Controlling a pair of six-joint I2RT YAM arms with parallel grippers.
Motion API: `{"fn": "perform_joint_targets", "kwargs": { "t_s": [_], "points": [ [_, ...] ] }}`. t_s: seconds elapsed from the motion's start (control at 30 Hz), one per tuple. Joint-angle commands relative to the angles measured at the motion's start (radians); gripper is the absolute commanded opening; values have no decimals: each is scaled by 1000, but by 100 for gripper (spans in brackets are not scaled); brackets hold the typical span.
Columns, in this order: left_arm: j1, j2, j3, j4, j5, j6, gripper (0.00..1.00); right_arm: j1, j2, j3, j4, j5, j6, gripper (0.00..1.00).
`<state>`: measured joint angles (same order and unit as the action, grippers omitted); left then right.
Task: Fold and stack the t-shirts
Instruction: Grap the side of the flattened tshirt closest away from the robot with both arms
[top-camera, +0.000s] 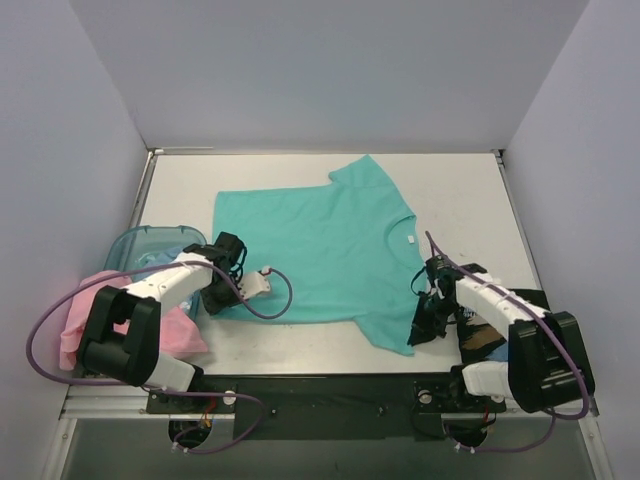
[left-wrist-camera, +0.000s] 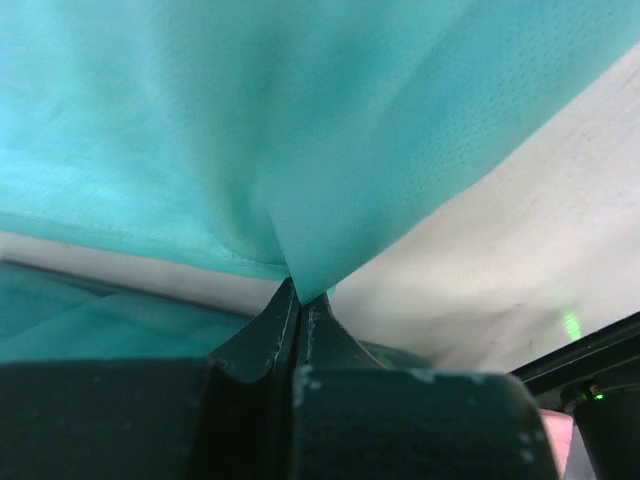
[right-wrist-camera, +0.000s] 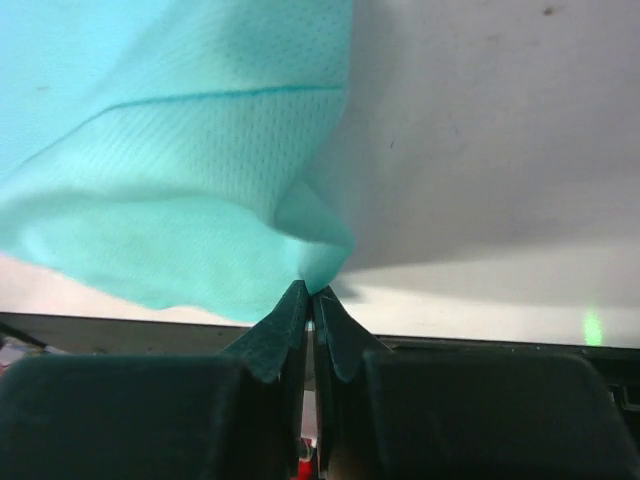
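- Top external view: teal-green t-shirt (top-camera: 320, 250) spread flat on the counter (top-camera: 460, 190), collar toward the right arm, hem toward the left. Pale pink t-shirt (top-camera: 80, 320) bunched at the left edge, against the blue tub (top-camera: 140, 245).
- Left wrist view: left pincer (left-wrist-camera: 298, 300) clamped tight on a teal hem corner, cloth tented above it.
- Right wrist view: right pincer (right-wrist-camera: 310, 300) pinched tight on teal cloth, apparently the near sleeve's edge.
- Likely step: straightening the teal shirt, near edge gripped at both ends.
- Next, probably: let go of both ends, leaving the shirt spread flat.
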<state>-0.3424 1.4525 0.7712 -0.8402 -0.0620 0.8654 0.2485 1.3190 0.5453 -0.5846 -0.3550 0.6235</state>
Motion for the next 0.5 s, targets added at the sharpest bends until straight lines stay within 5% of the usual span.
{"fn": "perform_joint_targets", "kwargs": {
  "t_s": [0.0,0.17,0.47],
  "points": [
    [22,-20,135,-77,44,-32,0,-37,-119,90,-87,-5,-36,0],
    [49,58,286,-76,56,-58,0,-106,-55,318,-96,-38,-131,0],
    [132,327,546,-63,18,-65,0,-156,411,776,-63,-91,-324,0]
  ]
}}
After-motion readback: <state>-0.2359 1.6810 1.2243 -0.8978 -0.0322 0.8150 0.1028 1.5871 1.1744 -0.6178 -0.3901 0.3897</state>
